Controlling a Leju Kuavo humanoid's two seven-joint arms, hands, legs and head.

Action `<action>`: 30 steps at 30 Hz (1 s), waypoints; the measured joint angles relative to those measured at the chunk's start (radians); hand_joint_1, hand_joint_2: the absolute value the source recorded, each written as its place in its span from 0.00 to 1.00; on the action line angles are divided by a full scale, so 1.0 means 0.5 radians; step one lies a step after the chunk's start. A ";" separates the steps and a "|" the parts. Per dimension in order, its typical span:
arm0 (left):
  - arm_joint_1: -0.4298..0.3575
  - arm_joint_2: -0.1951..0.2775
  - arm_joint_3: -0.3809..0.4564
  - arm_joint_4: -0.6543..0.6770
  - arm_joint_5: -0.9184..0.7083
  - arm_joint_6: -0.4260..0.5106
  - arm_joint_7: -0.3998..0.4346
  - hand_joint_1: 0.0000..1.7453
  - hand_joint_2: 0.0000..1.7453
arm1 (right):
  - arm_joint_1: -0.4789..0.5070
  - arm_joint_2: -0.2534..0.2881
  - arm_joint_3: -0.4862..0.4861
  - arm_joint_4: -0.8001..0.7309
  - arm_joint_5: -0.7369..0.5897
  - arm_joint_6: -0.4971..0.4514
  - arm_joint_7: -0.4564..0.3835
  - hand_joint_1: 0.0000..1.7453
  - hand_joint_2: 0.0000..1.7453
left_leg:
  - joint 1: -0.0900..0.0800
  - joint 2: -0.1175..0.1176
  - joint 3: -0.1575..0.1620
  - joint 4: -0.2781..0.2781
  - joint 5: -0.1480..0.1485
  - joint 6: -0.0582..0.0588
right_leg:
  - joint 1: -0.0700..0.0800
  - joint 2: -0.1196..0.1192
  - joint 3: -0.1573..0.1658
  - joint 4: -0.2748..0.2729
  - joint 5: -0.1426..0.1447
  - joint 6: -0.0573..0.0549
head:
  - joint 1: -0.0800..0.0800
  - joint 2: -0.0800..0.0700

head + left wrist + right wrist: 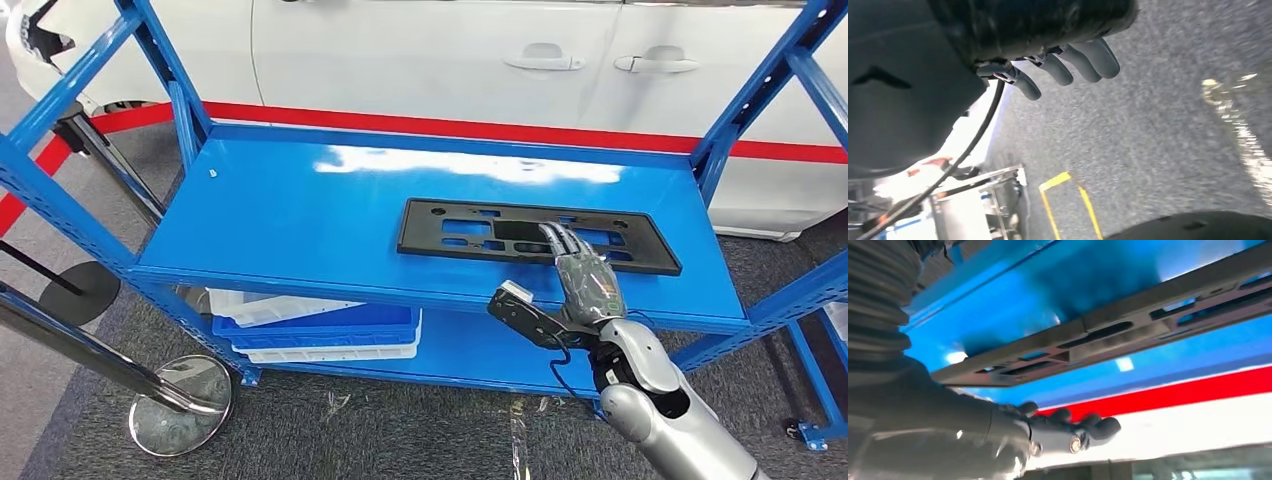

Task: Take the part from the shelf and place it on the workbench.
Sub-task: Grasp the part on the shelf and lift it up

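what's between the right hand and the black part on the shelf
Nothing visible. The right hand is already over the near edge of the black part, which lies flat on the blue shelf, and no other object sits beside it there. Whether the fingers touch the part can't be told.

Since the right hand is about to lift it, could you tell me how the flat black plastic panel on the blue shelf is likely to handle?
The flat black plastic panel looks thin with many cut-outs, so probably light. It is long, so gripped by the right hand near one end it may sag or tilt. Lying flat on the glossy blue shelf, it would likely slide rather than tip.
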 joint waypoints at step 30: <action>-0.007 0.000 -0.006 0.004 -0.018 0.001 -0.003 0.00 0.00 | 0.008 -0.004 -0.005 0.196 0.082 -0.107 -0.015 0.00 1.00 | -0.003 -0.001 -0.029 0.035 -0.010 -0.008 | -0.009 0.005 -0.020 -0.021 0.020 0.006 | -0.002 0.000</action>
